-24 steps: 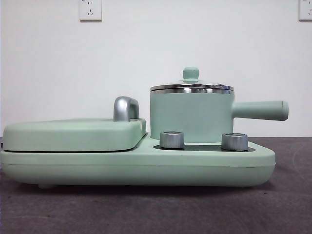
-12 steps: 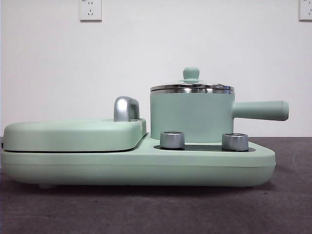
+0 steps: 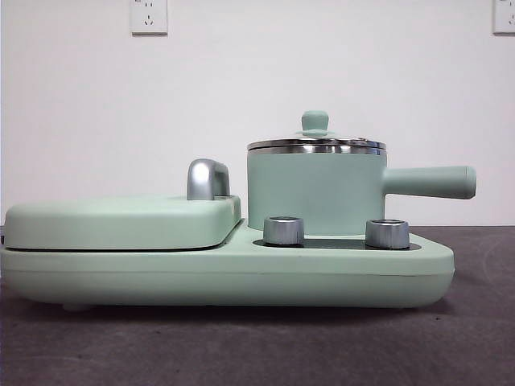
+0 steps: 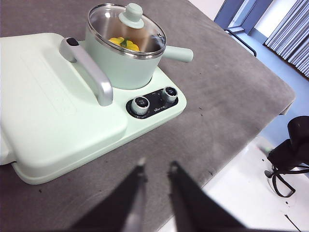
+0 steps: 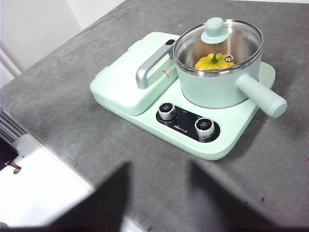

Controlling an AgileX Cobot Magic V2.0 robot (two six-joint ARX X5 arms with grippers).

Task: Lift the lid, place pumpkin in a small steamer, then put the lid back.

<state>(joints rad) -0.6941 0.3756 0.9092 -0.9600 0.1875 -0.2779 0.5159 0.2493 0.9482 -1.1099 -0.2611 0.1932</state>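
- Now I see the lid (image 5: 218, 42) seated on the small steamer (image 5: 219, 84), right of the griddle cover (image 5: 133, 77).
- Inside sits the pumpkin (image 5: 213, 60) (visible through glass).
- My left gripper (image 4: 155, 169) hangs narrowly parted, my right gripper (image 5: 159, 166) partly open, both near the table (image 5: 67, 101) edge, grasping nothing.

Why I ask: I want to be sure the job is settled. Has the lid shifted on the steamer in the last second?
No. The lid sits level on the small steamer, its knob the same distance below the wall socket.

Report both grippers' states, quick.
Left gripper: open, narrow gap, holding nothing, away from the steamer.
Right gripper: partly open, holding nothing, also back from it.
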